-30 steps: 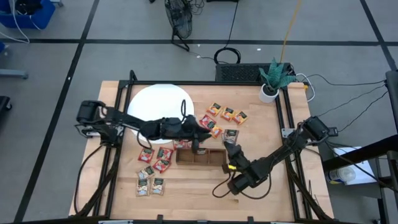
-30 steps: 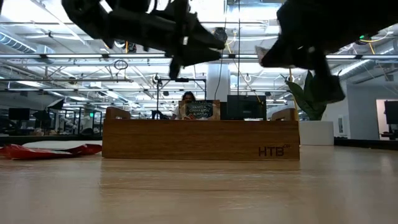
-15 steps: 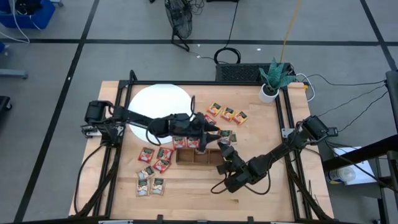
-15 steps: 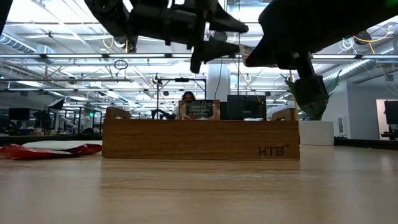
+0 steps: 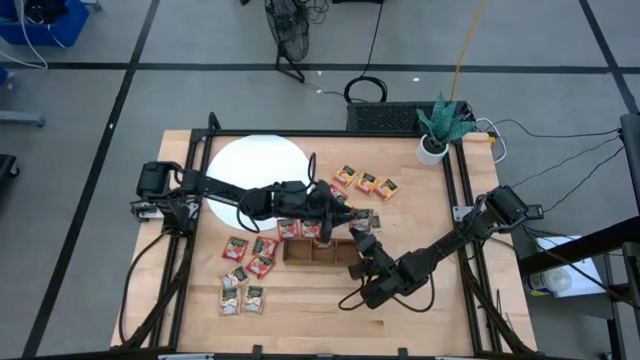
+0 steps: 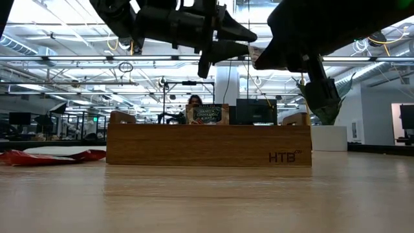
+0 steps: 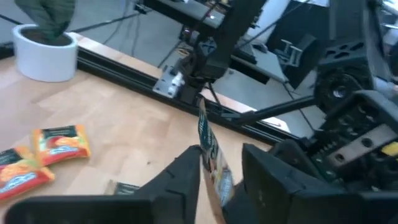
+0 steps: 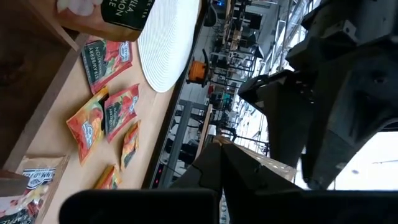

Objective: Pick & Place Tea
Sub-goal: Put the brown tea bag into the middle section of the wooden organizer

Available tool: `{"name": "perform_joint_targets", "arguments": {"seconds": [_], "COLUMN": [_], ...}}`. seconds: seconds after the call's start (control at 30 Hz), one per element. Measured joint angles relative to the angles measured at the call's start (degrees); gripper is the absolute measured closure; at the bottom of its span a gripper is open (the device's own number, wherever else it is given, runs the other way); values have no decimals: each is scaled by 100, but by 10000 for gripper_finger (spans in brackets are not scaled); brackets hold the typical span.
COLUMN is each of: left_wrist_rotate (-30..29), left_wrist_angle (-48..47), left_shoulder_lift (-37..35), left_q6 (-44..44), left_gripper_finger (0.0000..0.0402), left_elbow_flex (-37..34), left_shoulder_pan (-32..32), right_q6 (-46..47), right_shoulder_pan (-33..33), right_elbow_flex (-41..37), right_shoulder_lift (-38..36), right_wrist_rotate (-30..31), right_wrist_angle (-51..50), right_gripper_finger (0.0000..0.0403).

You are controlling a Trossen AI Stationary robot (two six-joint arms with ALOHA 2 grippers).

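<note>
A light wooden table (image 5: pixel 420 190) framed by black rails stands on a grey floor; the low view shows an open office hall behind. At its 11 o'clock lies a round white disc (image 5: pixel 255 165), at 1 o'clock a small potted plant (image 5: pixel 437 128). The long brown three-compartment wooden tray (image 5: pixel 322 252) sits near centre, with bare board at 4 and 5 o'clock. Small flat square tea sachets (image 5: pixel 364 183) lie scattered at 12 and 8 o'clock of the tray. The left gripper (image 7: pixel 219 169) hovers above the tray's 1 o'clock corner, fingers part-closed on a pale upright sachet (image 7: pixel 210 152). The right gripper (image 5: pixel 360 244), fingers together and also holding the sachet, hangs just at 4 o'clock of the tray.
</note>
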Motion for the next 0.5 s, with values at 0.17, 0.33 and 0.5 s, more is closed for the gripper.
{"name": "perform_joint_targets", "arguments": {"seconds": [0.17,0.33,0.5], "left_wrist_rotate": [288,703,669], "left_wrist_angle": [2,67,-1], "left_shoulder_lift": [0,0,-81], "left_q6": [61,387,1114], "left_gripper_finger": [360,396,398], "left_elbow_flex": [0,0,-10], "left_shoulder_pan": [70,159,150], "right_q6": [-231,-498,579], "right_shoulder_pan": [0,0,-4], "right_elbow_flex": [0,0,0], "right_shoulder_lift": [0,-2,-4], "right_wrist_rotate": [2,-9,-287], "right_wrist_angle": [312,675,719], "right_gripper_finger": [403,403,402]}}
